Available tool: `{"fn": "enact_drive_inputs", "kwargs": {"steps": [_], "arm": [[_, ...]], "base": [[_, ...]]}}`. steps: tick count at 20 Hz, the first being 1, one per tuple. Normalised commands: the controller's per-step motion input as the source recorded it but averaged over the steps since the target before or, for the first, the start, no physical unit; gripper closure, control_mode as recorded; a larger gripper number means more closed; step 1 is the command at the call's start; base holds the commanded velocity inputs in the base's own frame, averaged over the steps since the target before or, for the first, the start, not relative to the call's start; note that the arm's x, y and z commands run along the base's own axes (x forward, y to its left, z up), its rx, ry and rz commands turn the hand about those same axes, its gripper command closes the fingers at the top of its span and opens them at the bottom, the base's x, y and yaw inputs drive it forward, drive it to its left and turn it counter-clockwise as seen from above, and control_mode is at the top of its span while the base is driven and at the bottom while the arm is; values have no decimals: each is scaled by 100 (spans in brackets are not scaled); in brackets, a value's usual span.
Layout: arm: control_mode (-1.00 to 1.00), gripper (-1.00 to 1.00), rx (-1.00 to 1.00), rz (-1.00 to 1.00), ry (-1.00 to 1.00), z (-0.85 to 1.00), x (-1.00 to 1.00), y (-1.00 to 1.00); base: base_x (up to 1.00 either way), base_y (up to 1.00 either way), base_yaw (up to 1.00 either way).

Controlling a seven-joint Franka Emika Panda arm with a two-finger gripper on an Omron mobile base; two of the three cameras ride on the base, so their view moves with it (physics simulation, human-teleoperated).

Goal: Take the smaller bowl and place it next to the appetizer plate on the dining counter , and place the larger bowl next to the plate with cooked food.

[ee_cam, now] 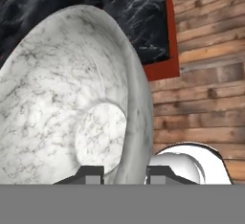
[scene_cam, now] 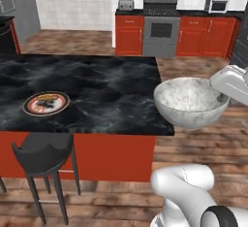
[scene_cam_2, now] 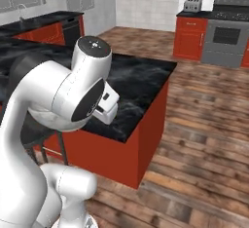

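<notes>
The larger bowl [scene_cam: 190, 101], grey-white and marbled, hangs upright in the air over the floor, just off the right front corner of the dining counter [scene_cam: 106, 85]. My gripper [scene_cam: 220, 92] is shut on its right rim. In the hand view the larger bowl's rim [ee_cam: 136, 117] runs between my two fingertips [ee_cam: 91, 174], gripper [ee_cam: 125, 175]. The plate with cooked food [scene_cam: 46, 103], dark-rimmed with orange-red food, lies on the counter near its front edge, far to the left of the bowl. The smaller bowl and the appetizer plate are out of view.
A dark round stool [scene_cam: 43, 153] stands in front of the counter below the plate. The counter [scene_cam_2: 141, 76] ends at a red-sided corner with wooden floor [scene_cam_2: 204, 124] to its right. A stove [scene_cam: 161, 27] and red cabinets line the back wall.
</notes>
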Motion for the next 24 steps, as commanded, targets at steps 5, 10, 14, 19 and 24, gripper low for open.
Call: {"fn": "enact_drive_inputs", "kwargs": {"steps": [5,10,14,19,24], "arm": [[100,100,0,0,0,0,0,0],[100,100,0,0,0,0,0,0],[100,100,0,0,0,0,0,0],[100,100,0,0,0,0,0,0],[100,100,0,0,0,0,0,0]], "base": [[32,100,-23],[38,95,-30],[57,38,-14],[73,38,-4],[56,66,-2]]}}
